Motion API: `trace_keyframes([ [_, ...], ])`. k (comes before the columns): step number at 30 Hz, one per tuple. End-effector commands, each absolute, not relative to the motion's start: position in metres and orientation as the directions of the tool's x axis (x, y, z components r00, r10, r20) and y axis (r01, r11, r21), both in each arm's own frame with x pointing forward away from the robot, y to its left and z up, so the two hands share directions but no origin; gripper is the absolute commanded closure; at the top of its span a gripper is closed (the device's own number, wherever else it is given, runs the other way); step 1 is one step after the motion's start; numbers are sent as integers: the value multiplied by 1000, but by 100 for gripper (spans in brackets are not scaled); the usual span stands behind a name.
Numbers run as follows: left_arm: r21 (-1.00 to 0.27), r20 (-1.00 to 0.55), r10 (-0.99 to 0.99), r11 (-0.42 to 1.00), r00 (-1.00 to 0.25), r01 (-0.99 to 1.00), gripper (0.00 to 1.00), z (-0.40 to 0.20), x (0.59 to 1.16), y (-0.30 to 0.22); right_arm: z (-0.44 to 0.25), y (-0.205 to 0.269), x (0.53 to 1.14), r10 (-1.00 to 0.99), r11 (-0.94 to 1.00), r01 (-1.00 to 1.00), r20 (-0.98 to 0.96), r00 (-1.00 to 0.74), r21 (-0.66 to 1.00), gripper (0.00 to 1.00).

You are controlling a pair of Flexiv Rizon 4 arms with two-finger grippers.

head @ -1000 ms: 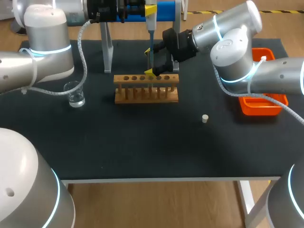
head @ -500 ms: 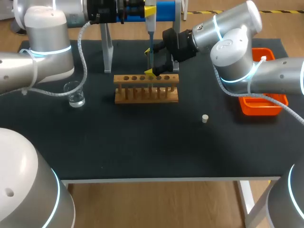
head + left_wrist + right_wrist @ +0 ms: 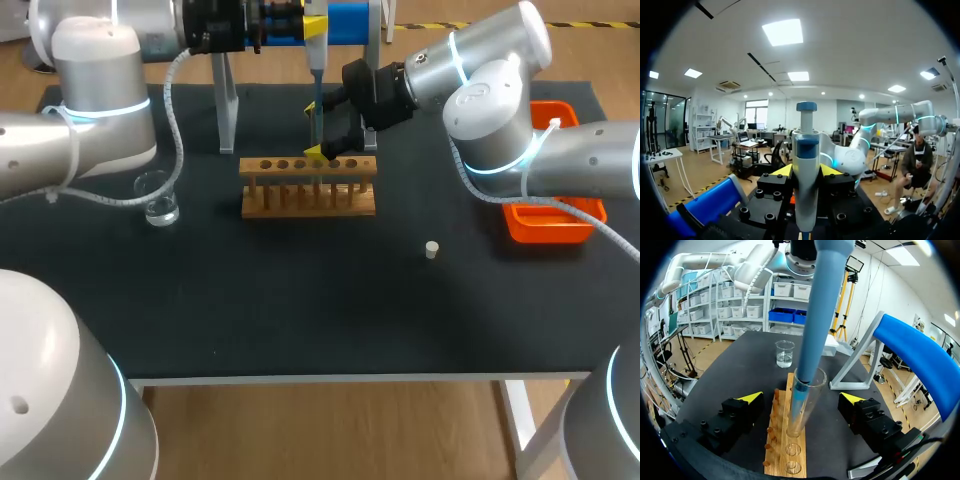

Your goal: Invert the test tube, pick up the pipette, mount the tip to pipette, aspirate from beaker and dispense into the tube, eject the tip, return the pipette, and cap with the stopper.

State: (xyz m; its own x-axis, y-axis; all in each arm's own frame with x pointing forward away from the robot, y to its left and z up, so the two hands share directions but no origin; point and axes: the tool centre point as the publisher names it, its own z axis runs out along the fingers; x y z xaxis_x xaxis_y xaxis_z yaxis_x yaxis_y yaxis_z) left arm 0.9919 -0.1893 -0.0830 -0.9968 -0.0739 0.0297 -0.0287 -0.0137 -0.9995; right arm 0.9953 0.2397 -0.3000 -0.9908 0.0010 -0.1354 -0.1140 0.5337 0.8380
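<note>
Nearest on the black tabletop [image 3: 300,300], a small pale stopper [image 3: 431,249] is seen lying alone, well apart from everything else. Farther back, a wooden rack [image 3: 308,186] is set at the middle. A glass beaker [image 3: 157,198] holding a little clear liquid is placed off to its left, and an orange tray [image 3: 545,225] is set at the right edge, partly covered by the right arm.

From the head view the tube in the rack can barely be made out. It is shown plainly in the right wrist view: the test tube [image 3: 807,395] is stood mouth up in a rack hole, and the blue tip [image 3: 815,315] is lowered into it from above. In the same view the right hand [image 3: 801,397] is seen spread wide, with one yellow-tipped finger on either side of the tube and neither touching it. This gap cannot be judged from the head view, where the two yellow fingertips are seen one above the other just behind the rack.

Higher up, the pipette [image 3: 805,190] is held upright by the left hand [image 3: 806,172]. The grip is cramped against the far edge in the head view, but in the left wrist view the fingers are seen pressed on the white body from both sides, the blue-capped plunger standing above them.

Farthest back, a blue-barred stand [image 3: 350,18] on grey legs is seen behind the rack.
</note>
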Motion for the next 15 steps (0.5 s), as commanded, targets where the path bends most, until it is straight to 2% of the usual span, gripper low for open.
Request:
trace_keyframes([
  [1, -999, 29, -70, -16, -997, -28, 100, -84, 993, -189, -299, 239, 996, -1, 535, -113, -134, -991, 837, 0],
  [15, -999, 29, -70, -16, -997, -28, 100, -84, 993, -189, -291, 229, 996, 6, 523, -117, -140, -990, 845, 0],
])
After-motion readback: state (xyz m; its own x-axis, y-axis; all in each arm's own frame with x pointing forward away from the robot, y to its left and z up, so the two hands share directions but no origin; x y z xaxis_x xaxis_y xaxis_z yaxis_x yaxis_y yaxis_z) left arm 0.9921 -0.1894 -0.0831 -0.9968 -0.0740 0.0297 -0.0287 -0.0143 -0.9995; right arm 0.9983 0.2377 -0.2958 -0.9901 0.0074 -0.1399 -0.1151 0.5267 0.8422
